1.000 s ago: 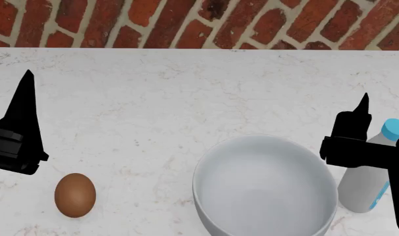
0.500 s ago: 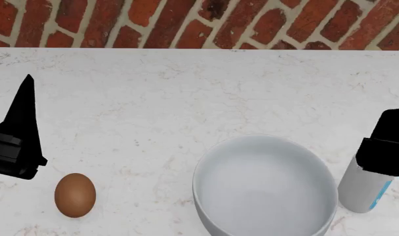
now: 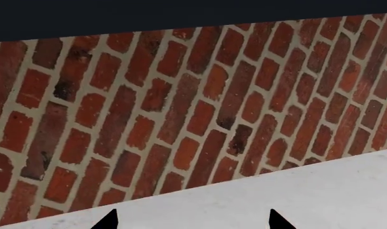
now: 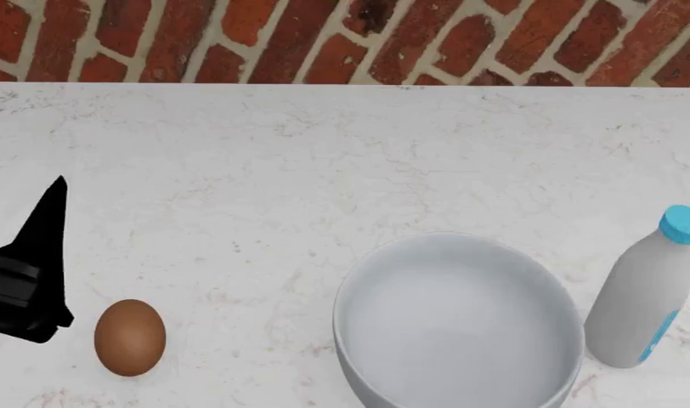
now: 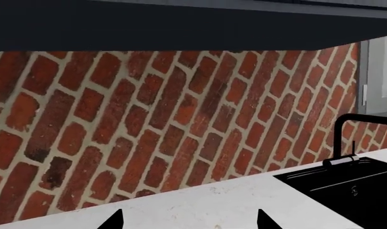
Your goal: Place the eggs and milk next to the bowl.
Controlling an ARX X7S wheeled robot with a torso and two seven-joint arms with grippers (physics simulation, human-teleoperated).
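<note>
Looking through the left wrist camera first, I see the brick wall [image 3: 180,105] filling most of the frame and a strip of the white marble counter [image 3: 333,191] below it. Two black fingertips [image 3: 107,220] of the left gripper [image 3: 192,222] poke into view, spread well apart with nothing between them, so that pincer is released.

From the head camera, I take the bowl [image 4: 459,327] as my landmark. It sits on the counter [image 4: 322,161], large, white and glossy, with its near edge cut off by the frame. The egg [image 4: 130,337] lies on the marble well to the left of the bowl, brown, resting on its own with nothing touching it. The left gripper [image 4: 33,268] hangs just beyond the egg on the side away from the bowl, close to it but apart. The milk [image 4: 646,293] stands upright just to the right of the bowl, nearly at its rim, light-blue cap on top and a blue label patch low on its side. A sliver of black shows at the frame edge right of the milk; I cannot tell what part it is.

Through the right wrist camera I see more brick wall [image 5: 168,109], the counter edge, and a black sink [image 5: 346,183] with a black faucet [image 5: 346,136]. The right gripper [image 5: 188,220] shows two fingertips [image 5: 262,219] parted wide and empty, so it is released too.
</note>
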